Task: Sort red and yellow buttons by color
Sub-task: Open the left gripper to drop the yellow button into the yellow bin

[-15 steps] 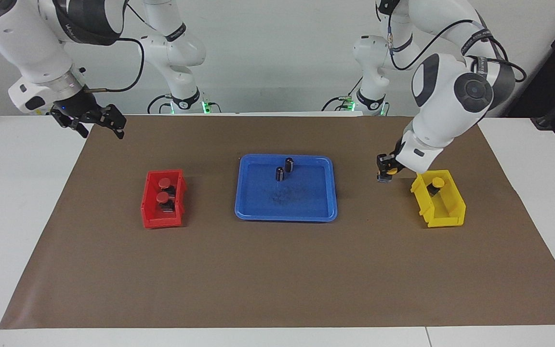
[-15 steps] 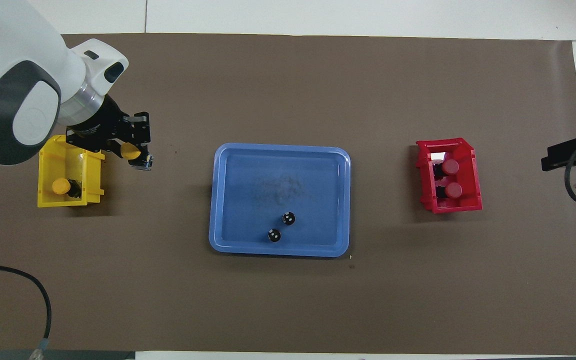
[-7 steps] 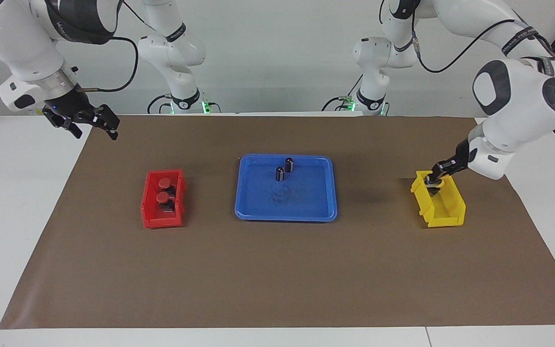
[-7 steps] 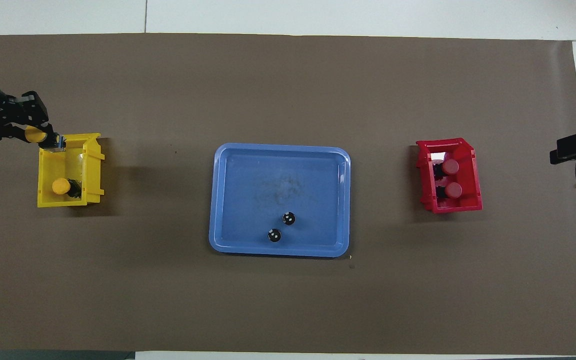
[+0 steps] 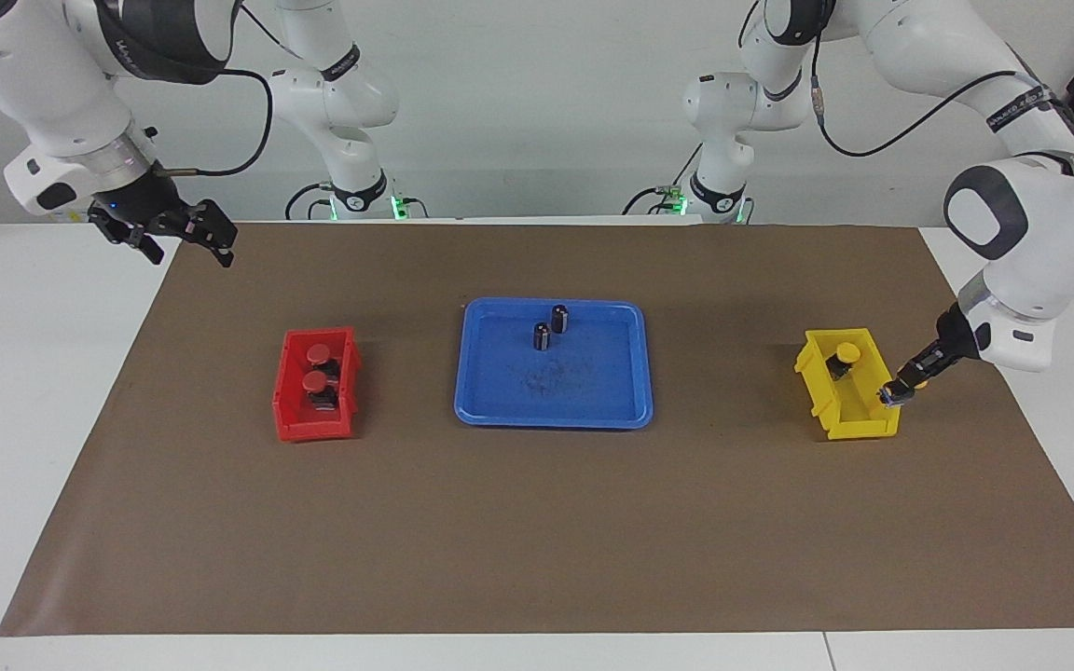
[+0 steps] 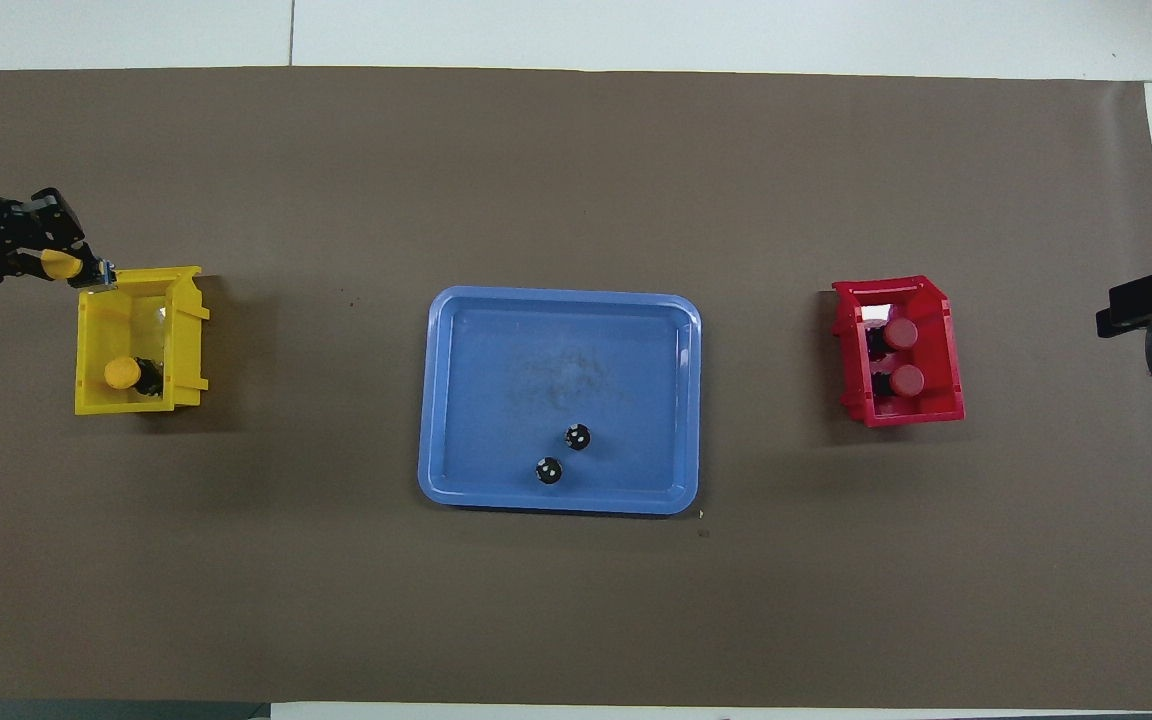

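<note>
left claw (image 5: 899, 391) clamped on yellow button (image 6: 60, 264) | over yellow bin (image 5: 846, 410) corner | right claw (image 5: 185, 244) apart, waiting

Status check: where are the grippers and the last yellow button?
Left gripper shut on second yellow button, at yellow bin's farther corner. Right gripper waiting open at its table end. Both red buttons binned. Nothing blocking.

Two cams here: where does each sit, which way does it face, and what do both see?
Facing view: high across the table, facing the robots; both arms and bases show, right pincer waiting, left pincer at the yellow plastic bin.
Overhead view: high above the robots' end, looking steeply down; only the left pincer and right pincer's tip show.
Shared: yellow plastic bin, blue plastic tray, red plastic bin, half a turn apart.
</note>
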`<state>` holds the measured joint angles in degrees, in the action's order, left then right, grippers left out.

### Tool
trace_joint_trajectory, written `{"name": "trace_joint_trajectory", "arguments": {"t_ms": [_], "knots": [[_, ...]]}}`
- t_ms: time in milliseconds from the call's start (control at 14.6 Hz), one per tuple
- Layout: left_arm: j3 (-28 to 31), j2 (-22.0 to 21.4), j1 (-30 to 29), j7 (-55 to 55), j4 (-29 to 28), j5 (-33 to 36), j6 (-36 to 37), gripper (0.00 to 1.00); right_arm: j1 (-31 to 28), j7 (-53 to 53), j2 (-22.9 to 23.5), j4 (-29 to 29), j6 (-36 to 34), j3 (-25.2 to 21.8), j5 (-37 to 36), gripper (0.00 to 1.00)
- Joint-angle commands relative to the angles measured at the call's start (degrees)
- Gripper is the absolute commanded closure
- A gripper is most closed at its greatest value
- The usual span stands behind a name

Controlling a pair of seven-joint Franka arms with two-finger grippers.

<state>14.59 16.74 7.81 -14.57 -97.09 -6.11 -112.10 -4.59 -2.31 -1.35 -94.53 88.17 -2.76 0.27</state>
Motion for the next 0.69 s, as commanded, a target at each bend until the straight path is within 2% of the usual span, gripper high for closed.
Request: {"name": "trace_joint_trajectory", "arguments": {"t_ms": [0, 206, 344, 618], "knots": [[-0.3, -1.3, 0.8, -0.3, -5.9, 0.4, -5.3, 0.99, 0.1, 1.0, -0.3, -0.3, -0.9, 0.2, -0.7, 0.00], [-0.7, -1.4, 0.9, 0.1, -6.1, 0.4, -4.7, 0.99, 1.7, 1.0, -0.3, -0.3, -0.9, 0.2, -0.6, 0.00], [-0.7, -1.5, 1.1, 4.3, -6.3, 0.4, -4.0, 0.99, 2.1, 1.0, -0.3, -0.3, -0.9, 0.3, -0.5, 0.00], [-0.7, -1.8, 2.1, 10.4, -9.9, 0.3, -6.1, 0.99, 2.0, 1.0, -0.3, -0.3, -0.9, 0.7, -0.4, 0.00]]}}
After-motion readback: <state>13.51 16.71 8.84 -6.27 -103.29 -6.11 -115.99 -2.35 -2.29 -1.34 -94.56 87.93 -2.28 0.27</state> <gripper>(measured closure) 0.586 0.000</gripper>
